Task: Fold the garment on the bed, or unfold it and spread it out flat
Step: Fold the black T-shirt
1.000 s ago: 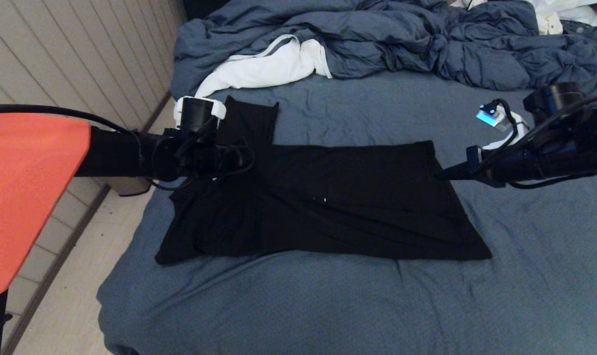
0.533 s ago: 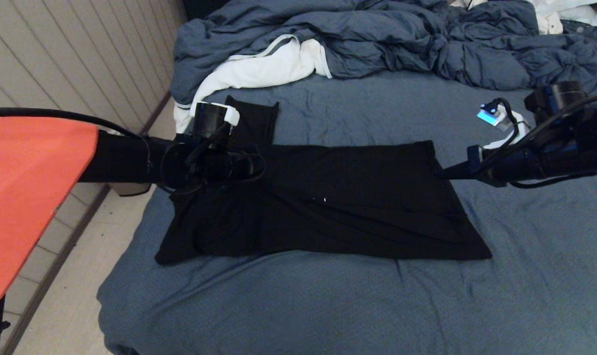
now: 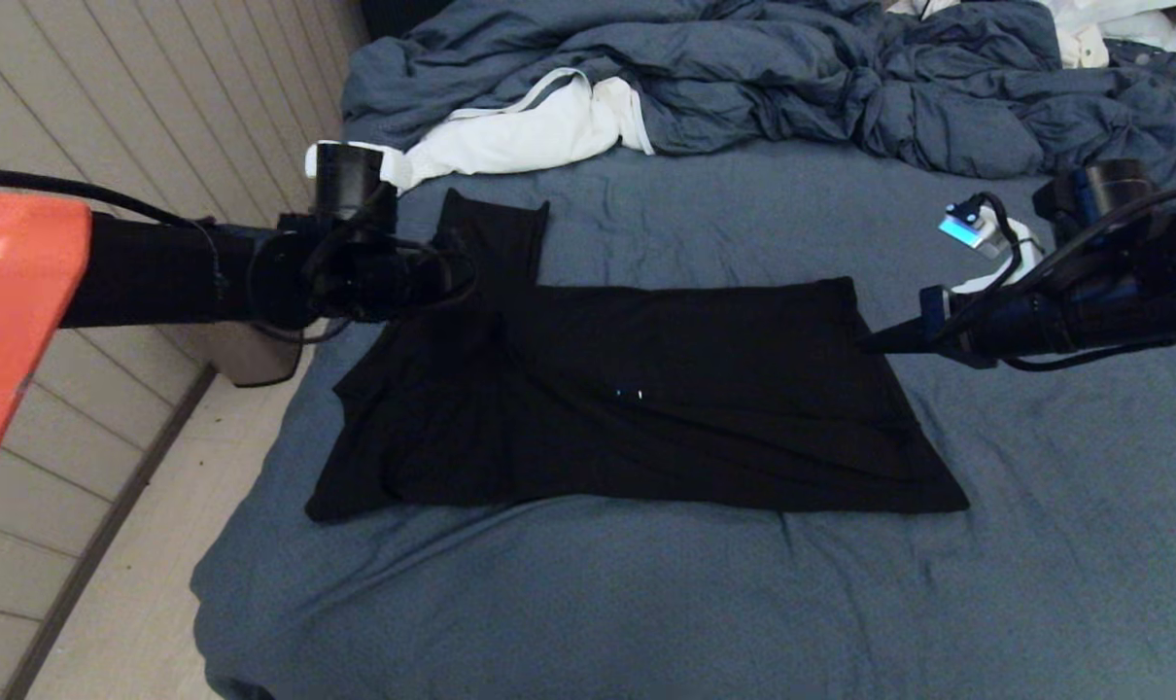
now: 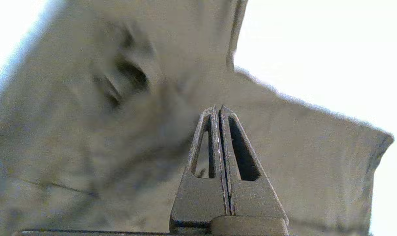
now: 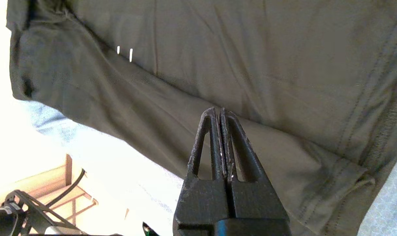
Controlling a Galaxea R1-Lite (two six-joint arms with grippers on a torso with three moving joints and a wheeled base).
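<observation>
Two sets of jaws pressed together, empty. The shirt point(image 3: 637, 399) is limp and light; I'd pinch the hem nearest the right jaws point(image 3: 865, 343), sleeve beyond the left jaws point(image 4: 218, 109).

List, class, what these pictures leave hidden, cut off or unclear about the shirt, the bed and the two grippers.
- Garment: only black with two small white marks shows; any larger print is unseen, face down or folded under.
- Left gripper: in the head view its tip is lost against the black cloth.
- Bed: cut off by the head view's right and bottom edges.
- Right gripper: head view cannot settle whether it touches the hem.
</observation>
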